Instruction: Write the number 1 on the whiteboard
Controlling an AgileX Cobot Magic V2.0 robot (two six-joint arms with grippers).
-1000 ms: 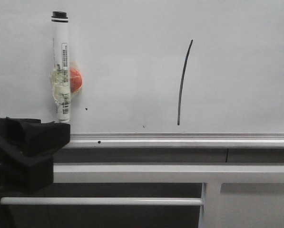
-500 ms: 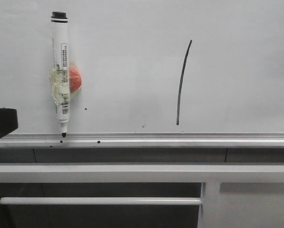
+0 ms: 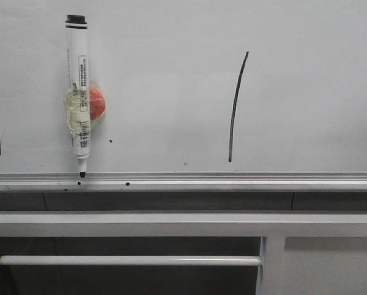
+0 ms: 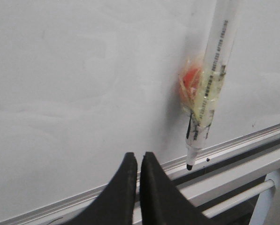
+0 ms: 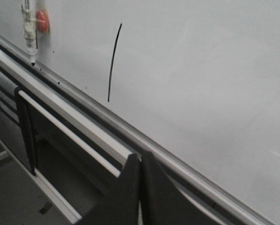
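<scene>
The number 1 (image 3: 235, 107) is drawn right of centre on the whiteboard (image 3: 306, 80) — a thin, slightly curved stroke ending just above the aluminium rail (image 3: 232, 179). A marker pen (image 3: 78, 92) is stuck upright on the board at far left, tip down on the rail, with a red blob (image 3: 97, 103) taped beside it. Left gripper (image 4: 139, 161) and right gripper (image 5: 140, 161) — jaws pressed together, nothing pinched, both clear of the board.

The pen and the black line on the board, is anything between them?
Only bare whiteboard between marker pen and the number 1, front view.
</scene>
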